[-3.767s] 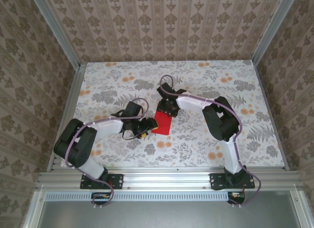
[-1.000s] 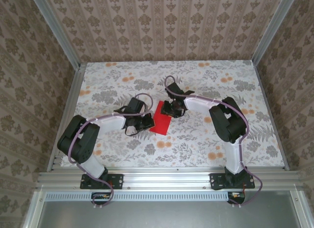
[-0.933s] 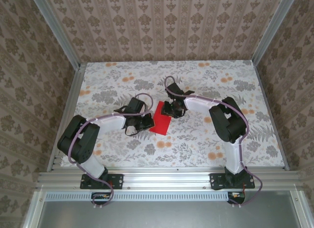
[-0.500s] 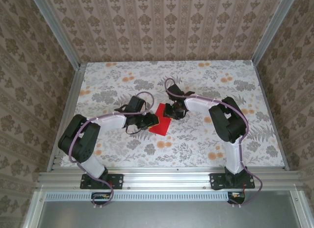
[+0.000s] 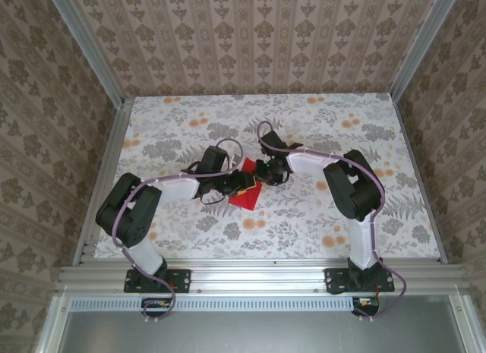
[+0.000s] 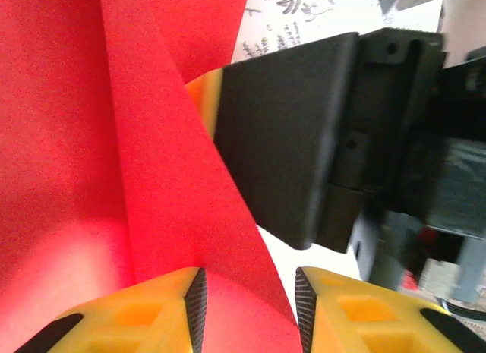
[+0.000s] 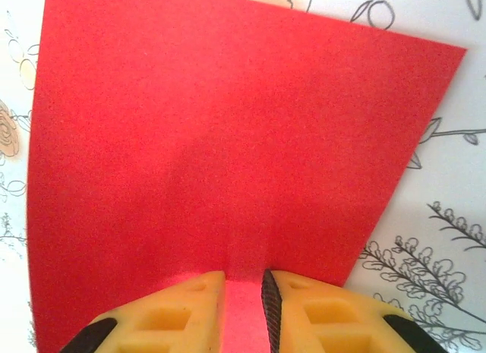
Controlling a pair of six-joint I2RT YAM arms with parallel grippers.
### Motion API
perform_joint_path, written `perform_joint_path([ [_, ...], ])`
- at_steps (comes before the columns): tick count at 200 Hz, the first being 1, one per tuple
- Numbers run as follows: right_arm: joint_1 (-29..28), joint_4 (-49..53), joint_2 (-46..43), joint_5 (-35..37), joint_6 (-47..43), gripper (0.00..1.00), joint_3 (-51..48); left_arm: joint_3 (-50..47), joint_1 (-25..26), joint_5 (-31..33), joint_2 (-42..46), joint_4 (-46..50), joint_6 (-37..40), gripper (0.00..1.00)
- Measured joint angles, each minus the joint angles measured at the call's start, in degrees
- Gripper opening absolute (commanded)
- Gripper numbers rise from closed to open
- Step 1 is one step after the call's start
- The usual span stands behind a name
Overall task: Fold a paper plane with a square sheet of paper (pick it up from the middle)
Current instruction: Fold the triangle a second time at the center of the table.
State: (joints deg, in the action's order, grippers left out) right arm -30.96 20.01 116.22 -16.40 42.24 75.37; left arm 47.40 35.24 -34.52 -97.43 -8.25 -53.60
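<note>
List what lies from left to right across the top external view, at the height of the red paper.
From the left: left arm's black elbow → left gripper → right gripper → right arm's black elbow. The bright red sheet of paper overlaps both grippers, so it is left out.

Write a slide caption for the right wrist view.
Right gripper closes in on the red square sheet of paper over the floral table.
</note>
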Motion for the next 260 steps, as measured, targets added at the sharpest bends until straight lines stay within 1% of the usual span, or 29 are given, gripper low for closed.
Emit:
perform_joint_path([
  [40,0.96,-1.51,0.0,-2.49,0.39,0.22,-0.87,0.02,0.02,0.24,-1.64,0.04,0.02,0.33],
  [60,1.33,-2.16,-0.02,-3.63,0.55,0.22,-1.27,0.13,0.02,0.39,-1.9,0.02,0.02,0.33],
  [81,1.9,-3.41,-0.17,-5.16,1.05,0.25,-1.99,0.26,0.02,0.68,-2.51,0.0,0.02,0.34],
  [102,2.49,-4.46,-0.61,-6.64,1.29,0.27,-2.8,0.26,0.02,1.01,-2.71,0.0,0.02,0.38],
  [134,3.08,-4.46,-0.7,-7.67,1.29,0.27,-2.86,0.26,-0.04,1.14,-2.71,-1.22,-0.17,0.45],
  [159,3.23,-4.46,-0.68,-8.09,1.46,0.27,-2.86,0.24,-0.04,1.05,-2.71,-2.73,-0.44,0.45],
  [175,3.23,-4.46,-0.66,-8.09,1.62,0.26,-2.86,0.22,-0.04,1.03,-2.71,-3.54,-0.5,0.41],
  [197,3.23,-4.63,-0.68,-8.13,1.68,0.26,-3.13,0.2,-0.09,1.07,-2.71,-4.0,-0.74,0.33],
  [219,3.3,-4.9,-0.66,-8.55,1.7,0.26,-3.28,0.17,-0.09,1.53,-2.71,-3.78,-0.81,0.26],
  [260,3.61,-6.69,-0.68,-10.71,2.75,0.28,-3.74,0.17,-0.09,3.06,-2.75,-2.82,-0.81,0.21],
])
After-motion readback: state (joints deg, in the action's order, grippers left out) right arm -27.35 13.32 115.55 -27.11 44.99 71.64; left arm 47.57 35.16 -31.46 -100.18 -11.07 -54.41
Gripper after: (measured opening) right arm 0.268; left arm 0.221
